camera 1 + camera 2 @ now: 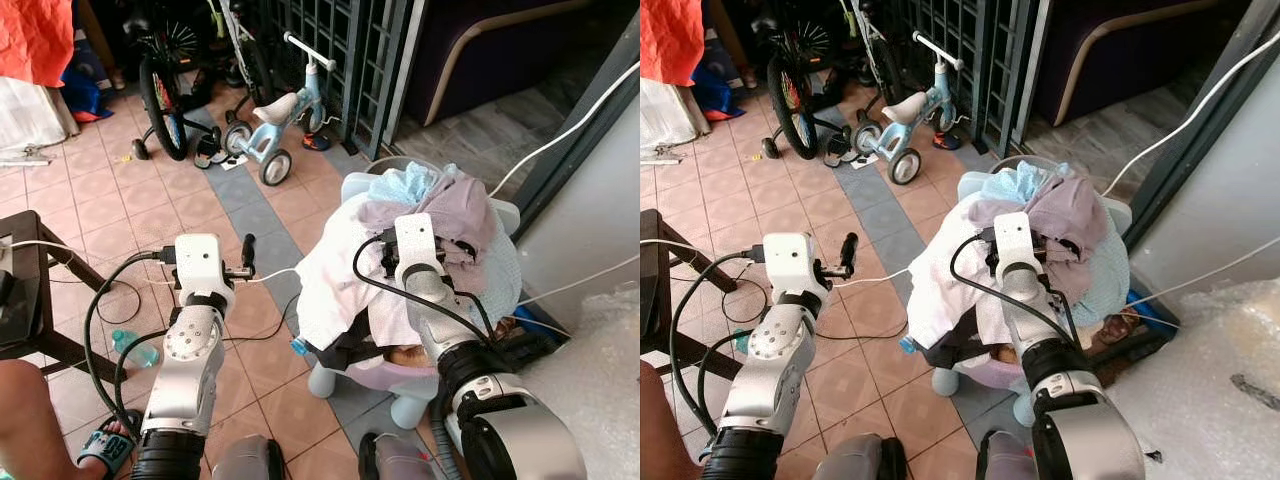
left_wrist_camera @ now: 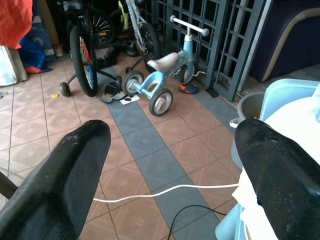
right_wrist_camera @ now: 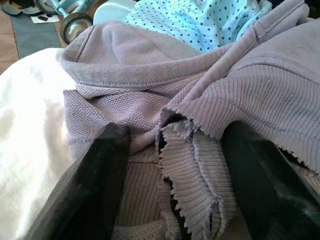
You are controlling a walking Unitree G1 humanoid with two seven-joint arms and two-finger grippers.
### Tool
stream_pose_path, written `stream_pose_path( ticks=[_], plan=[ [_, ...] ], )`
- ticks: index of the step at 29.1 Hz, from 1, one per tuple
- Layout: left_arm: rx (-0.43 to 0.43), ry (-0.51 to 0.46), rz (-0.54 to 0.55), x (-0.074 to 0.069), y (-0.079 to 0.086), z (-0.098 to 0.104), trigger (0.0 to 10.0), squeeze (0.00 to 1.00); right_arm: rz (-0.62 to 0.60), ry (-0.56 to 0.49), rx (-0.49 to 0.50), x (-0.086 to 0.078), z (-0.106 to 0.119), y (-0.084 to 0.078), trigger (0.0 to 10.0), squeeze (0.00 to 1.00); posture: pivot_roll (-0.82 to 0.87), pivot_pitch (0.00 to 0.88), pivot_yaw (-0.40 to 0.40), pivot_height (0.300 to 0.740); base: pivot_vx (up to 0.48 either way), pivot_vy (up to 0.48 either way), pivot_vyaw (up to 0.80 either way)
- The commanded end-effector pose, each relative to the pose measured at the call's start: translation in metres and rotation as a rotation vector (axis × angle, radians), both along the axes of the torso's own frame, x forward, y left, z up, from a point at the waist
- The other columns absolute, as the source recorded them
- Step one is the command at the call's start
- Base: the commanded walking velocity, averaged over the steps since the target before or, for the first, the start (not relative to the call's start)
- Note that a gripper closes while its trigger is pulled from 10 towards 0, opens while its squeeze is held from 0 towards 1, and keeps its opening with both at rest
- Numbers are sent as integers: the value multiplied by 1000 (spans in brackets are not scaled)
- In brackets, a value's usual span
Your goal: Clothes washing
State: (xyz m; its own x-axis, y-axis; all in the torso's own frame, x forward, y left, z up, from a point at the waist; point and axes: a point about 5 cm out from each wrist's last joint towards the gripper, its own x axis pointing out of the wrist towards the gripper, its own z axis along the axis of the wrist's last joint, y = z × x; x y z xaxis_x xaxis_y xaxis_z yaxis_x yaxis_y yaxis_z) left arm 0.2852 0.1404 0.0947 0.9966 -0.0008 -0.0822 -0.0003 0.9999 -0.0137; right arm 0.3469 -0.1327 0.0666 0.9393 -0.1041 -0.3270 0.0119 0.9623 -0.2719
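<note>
Over the laundry heap [image 1: 420, 250] on the pale basket [image 1: 352, 188], the right claw [image 3: 170, 165] gapes astride the mauve ribbed top [image 3: 260, 95] (white cloth beside could snag); left claw [image 2: 170, 165] hangs open beside the basket.

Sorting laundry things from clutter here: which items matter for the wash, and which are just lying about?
For the wash:
mauve garment
dotted blue cloth
white cloth
right tool, open at the pile

Lying about:
tricycle
bicycle
sandals
white cable
</note>
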Motion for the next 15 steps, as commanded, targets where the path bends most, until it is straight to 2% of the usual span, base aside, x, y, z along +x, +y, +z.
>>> stream_pose_path(
  ticks=[1, 13, 15],
  plan=[
    [12, 4, 6, -2, 0, 0, 10000, 0, -19, 56, 7, -5, -11, -4, 0, 0, 67, 124, -3, 740, 0, 0, 0],
    [17, 12, 20, -1, 1, 1, 10000, 0, -86, 94, 63, -14, -22, -16, 0, 0, 43, 146, -7, 740, 0, 0, 0],
    [13, 13, 15, 2, -4, 1, 10000, 0, -87, 86, 85, -13, -21, -17, 0, 0, 44, 149, -8, 740, 0, 0, 0]
  ],
)
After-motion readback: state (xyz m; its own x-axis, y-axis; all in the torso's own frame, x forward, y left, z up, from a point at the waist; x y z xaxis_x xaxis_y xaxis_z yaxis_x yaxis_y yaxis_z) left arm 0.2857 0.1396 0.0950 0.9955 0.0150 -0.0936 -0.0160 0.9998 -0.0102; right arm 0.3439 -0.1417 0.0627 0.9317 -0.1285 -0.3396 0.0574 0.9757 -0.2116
